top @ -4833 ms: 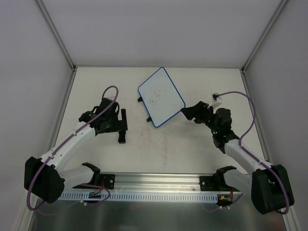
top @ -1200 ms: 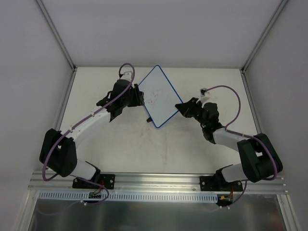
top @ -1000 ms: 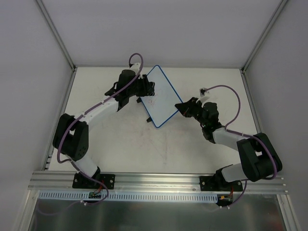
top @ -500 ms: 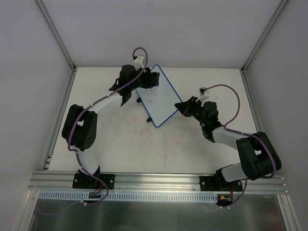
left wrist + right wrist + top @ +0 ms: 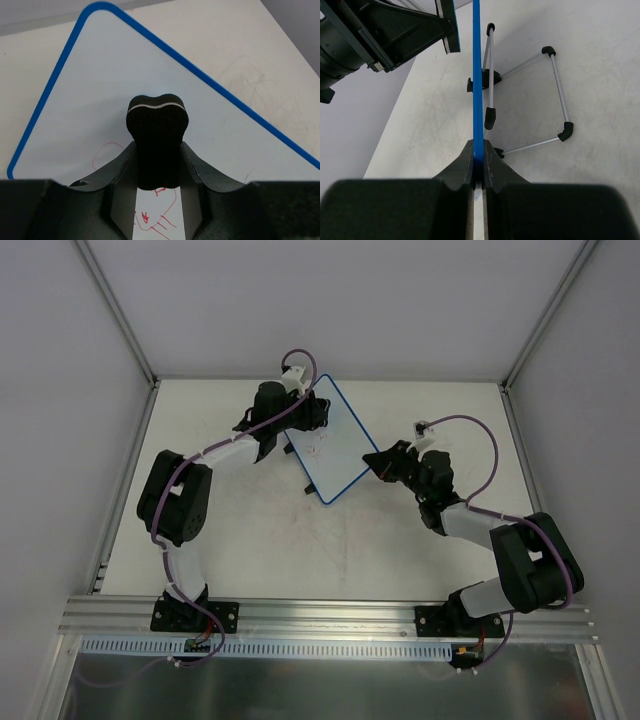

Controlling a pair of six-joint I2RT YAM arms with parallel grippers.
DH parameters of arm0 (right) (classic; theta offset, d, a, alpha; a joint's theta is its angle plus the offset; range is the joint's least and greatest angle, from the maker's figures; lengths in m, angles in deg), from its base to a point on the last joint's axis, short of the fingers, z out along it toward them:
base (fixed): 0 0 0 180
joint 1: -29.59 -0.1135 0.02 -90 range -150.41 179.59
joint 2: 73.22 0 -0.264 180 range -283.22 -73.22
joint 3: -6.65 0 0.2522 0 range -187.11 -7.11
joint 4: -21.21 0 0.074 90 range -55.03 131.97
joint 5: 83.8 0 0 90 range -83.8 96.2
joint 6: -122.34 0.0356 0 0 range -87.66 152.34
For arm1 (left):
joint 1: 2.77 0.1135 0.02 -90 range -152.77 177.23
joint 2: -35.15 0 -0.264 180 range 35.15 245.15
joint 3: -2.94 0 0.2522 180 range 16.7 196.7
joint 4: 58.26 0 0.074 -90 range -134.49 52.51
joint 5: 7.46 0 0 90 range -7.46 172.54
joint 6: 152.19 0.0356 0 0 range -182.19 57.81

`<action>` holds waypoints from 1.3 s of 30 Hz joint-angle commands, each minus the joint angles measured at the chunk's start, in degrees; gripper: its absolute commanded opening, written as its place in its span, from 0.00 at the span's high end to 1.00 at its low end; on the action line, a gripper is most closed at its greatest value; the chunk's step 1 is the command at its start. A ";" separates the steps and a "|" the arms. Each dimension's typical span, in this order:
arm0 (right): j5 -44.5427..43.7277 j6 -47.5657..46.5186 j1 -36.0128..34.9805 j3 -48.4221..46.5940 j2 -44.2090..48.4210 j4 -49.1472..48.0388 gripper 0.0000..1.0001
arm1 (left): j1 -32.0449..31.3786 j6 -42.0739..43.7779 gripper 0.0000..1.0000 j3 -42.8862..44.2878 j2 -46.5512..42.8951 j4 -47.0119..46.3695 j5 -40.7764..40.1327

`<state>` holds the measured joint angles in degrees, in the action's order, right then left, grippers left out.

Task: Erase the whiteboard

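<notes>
The whiteboard [image 5: 338,445], white with a blue rim, is tipped up on its edge at the back middle of the table. Red scribbles [image 5: 156,212] show on its face. My right gripper [image 5: 376,462] is shut on the board's right corner; in the right wrist view the blue rim [image 5: 476,75] runs edge-on between the jaws of this gripper [image 5: 479,156]. My left gripper [image 5: 314,412] is shut on a black bone-shaped eraser [image 5: 156,129], whose far end lies against the white face just above the scribbles.
A thin wire stand [image 5: 556,90] with black caps lies folded out behind the board. Two black tabs [image 5: 292,448] stick out from the board's left edge. The table [image 5: 340,540] carries faint red smears. White walls enclose three sides, and a metal rail [image 5: 330,618] runs along the front.
My left arm has swung right and back with the eraser, from the board's left edge onto its upper face. The right gripper and the board have stayed put over the last second.
</notes>
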<state>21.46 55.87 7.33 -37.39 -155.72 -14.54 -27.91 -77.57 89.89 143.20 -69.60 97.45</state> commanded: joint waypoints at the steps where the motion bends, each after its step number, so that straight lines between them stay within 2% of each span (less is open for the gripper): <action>1: -0.41 -3.84 -0.06 -1.45 -1.08 -1.72 1.00 | -0.60 6.40 1.00 6.25 0.66 2.84 0.37; 5: -0.33 -3.84 0.02 -1.44 -1.00 -1.64 1.00 | -0.78 8.78 1.00 12.23 3.57 7.34 2.75; 11: -0.24 -3.84 0.02 -1.45 -1.00 -1.72 1.00 | -1.22 10.19 1.00 13.56 4.71 7.17 7.23; 17: -0.33 -3.93 0.02 -1.27 -0.82 -1.81 1.00 | -1.22 9.93 1.00 16.28 6.99 10.07 3.46; 22: -0.15 -4.02 0.02 -0.92 -0.47 -2.34 1.00 | -1.05 9.23 1.00 22.34 11.38 14.11 1.26; 26: -0.33 -4.10 0.02 -0.66 -0.21 -2.25 1.00 | 0.09 6.95 1.00 24.63 12.97 17.10 1.25; 31: -0.33 -4.11 0.02 -0.57 -0.03 -2.34 1.00 | 2.90 2.29 1.00 23.06 12.54 17.37 1.61; 39: -0.50 -4.02 0.02 -0.57 -0.20 -2.25 1.00 | 7.92 -4.22 1.00 22.17 14.29 17.89 6.61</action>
<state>21.48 56.72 7.57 -37.43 -156.05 -14.89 -21.14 -78.42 112.23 156.57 -52.00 101.74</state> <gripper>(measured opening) 0.053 0.327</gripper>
